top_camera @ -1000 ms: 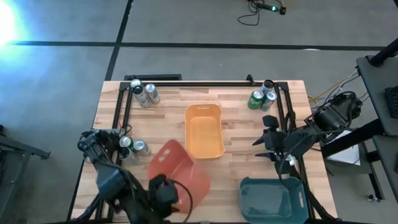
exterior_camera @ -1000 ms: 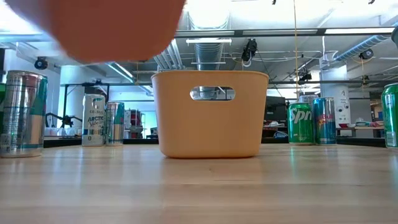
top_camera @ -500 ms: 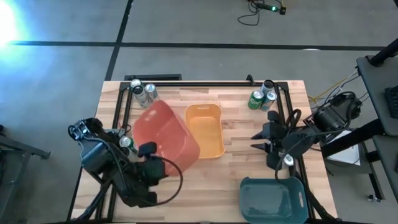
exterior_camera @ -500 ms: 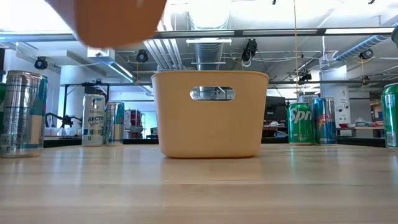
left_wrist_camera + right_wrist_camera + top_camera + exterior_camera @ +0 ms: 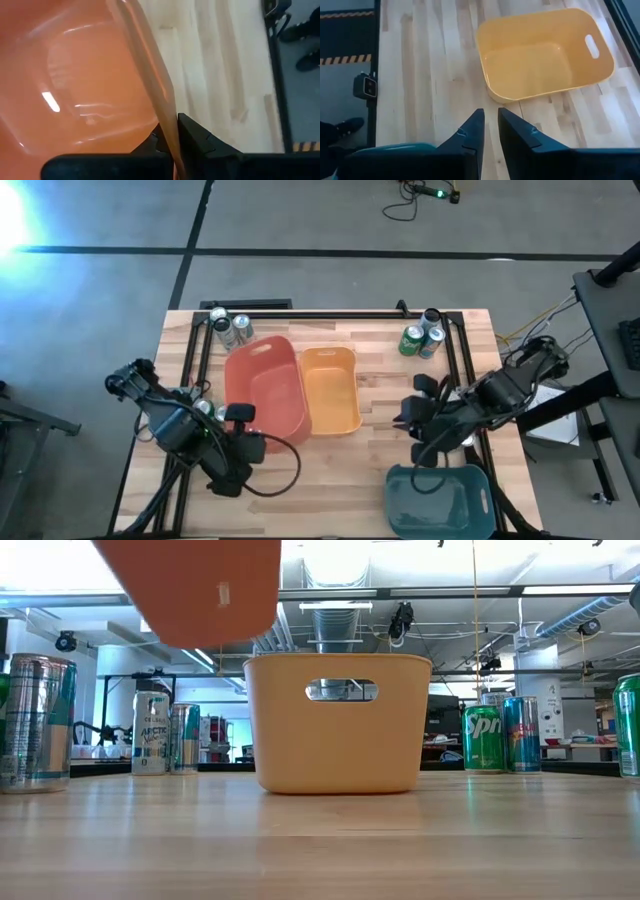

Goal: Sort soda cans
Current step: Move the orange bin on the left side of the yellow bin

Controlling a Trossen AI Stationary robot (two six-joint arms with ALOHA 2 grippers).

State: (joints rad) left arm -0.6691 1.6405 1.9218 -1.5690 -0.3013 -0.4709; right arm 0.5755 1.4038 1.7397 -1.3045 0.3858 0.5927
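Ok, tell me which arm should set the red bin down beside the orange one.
Left. The left gripper is already shut on the red bin rim, holding it above the table next to the orange bin. The right gripper holds nothing, near the teal bin.

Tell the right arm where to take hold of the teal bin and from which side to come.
Pinch the teal bin by its upper rim on the side nearest the right end effector, coming straight down. It sits open side up, so the thin wall edge offers a pinch, much as the left end effector clamps the red bin wall.
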